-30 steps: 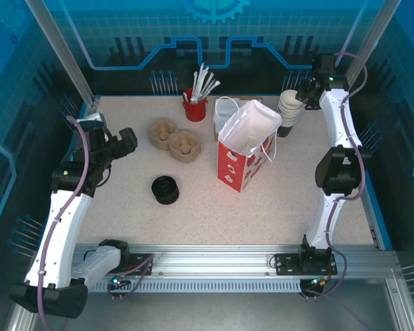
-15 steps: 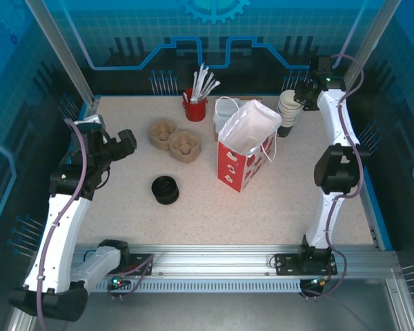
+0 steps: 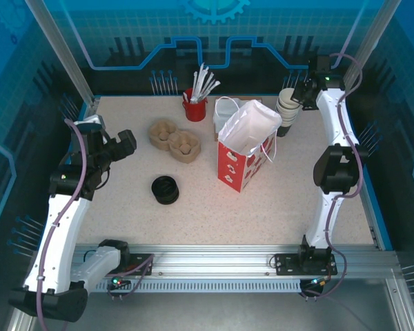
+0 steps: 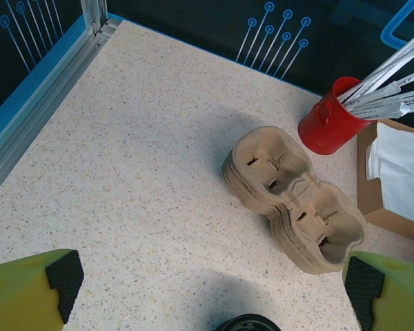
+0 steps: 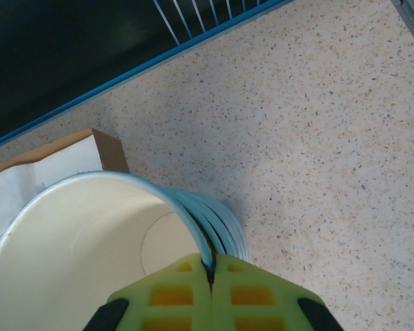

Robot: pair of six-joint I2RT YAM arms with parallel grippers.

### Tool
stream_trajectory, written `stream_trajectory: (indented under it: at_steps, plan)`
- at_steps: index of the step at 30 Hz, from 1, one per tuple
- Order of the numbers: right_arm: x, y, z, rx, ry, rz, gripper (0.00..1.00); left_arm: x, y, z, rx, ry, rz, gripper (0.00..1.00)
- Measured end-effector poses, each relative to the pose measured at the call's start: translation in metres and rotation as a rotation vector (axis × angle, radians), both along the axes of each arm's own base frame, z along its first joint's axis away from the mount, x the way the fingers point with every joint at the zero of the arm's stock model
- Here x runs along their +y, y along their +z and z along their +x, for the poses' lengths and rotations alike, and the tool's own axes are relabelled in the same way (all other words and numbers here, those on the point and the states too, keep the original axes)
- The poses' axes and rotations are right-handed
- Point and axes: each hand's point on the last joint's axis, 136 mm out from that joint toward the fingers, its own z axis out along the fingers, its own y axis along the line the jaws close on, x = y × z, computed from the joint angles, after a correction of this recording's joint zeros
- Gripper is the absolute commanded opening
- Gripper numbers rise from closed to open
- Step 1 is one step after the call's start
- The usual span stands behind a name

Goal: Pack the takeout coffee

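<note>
Right gripper (image 5: 210, 272) is clamped on the rim of the top cup (image 5: 83, 241), on the stack (image 3: 288, 110) beside the bag (image 3: 243, 148). Looks like you're at the cup-pulling step; next, lift straight up so only one comes.

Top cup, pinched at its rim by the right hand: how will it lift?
Probably light, thin wall; top cup may flex in the right hand. Nested rims suggest it could drag the next cup; stack may tip.
</note>
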Motion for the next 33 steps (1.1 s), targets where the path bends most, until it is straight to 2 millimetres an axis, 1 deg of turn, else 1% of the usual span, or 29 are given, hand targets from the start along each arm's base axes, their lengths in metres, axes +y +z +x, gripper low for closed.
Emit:
stream_trajectory:
  at_steps: [3,5,8,11,13,16,19,20,22,24,27,29,31,33]
  plan:
    - [0.000,0.013,-0.004,-0.016,0.000,0.000,0.00,-0.001,0.002,-0.002,0.001,-0.007,-0.004,0.99]
    - [0.001,0.029,-0.009,-0.042,0.001,-0.002,0.00,-0.003,0.007,-0.002,-0.007,-0.016,-0.011,0.99]
    - [0.003,0.063,-0.017,-0.104,0.005,-0.005,0.00,-0.007,0.017,-0.002,-0.027,-0.038,-0.021,0.99]
    - [0.004,0.107,-0.030,-0.187,0.006,-0.010,0.00,-0.011,0.026,-0.003,-0.043,-0.059,-0.032,0.99]
    - [0.004,0.135,-0.042,-0.242,0.006,-0.016,0.00,-0.013,0.029,-0.004,-0.047,-0.072,-0.040,0.99]
    - [0.005,0.165,-0.062,-0.295,0.011,-0.024,0.00,-0.017,0.030,-0.006,-0.048,-0.090,-0.051,0.99]
    - [0.006,0.186,-0.086,-0.324,0.019,-0.036,0.00,-0.021,0.031,-0.007,-0.050,-0.115,-0.059,0.99]
    - [0.006,0.190,-0.094,-0.328,0.018,-0.040,0.00,-0.023,0.031,-0.007,-0.050,-0.124,-0.061,0.99]
    - [0.005,0.191,-0.115,-0.322,0.020,-0.049,0.00,-0.026,0.031,-0.007,-0.049,-0.142,-0.067,0.99]
    - [0.003,0.185,-0.139,-0.300,0.017,-0.061,0.00,-0.029,0.031,-0.008,-0.049,-0.157,-0.077,0.99]
    - [0.001,0.167,-0.176,-0.255,0.007,-0.068,0.00,-0.034,0.031,-0.009,-0.050,-0.179,-0.091,0.99]
    - [0.001,0.154,-0.197,-0.229,0.006,-0.069,0.00,-0.035,0.029,-0.009,-0.044,-0.188,-0.097,0.99]
    - [0.003,0.140,-0.216,-0.208,0.009,-0.066,0.00,-0.038,0.022,-0.010,-0.025,-0.197,-0.104,0.99]
    - [0.005,0.124,-0.231,-0.185,0.015,-0.058,0.00,-0.040,0.012,-0.013,0.004,-0.205,-0.111,0.99]
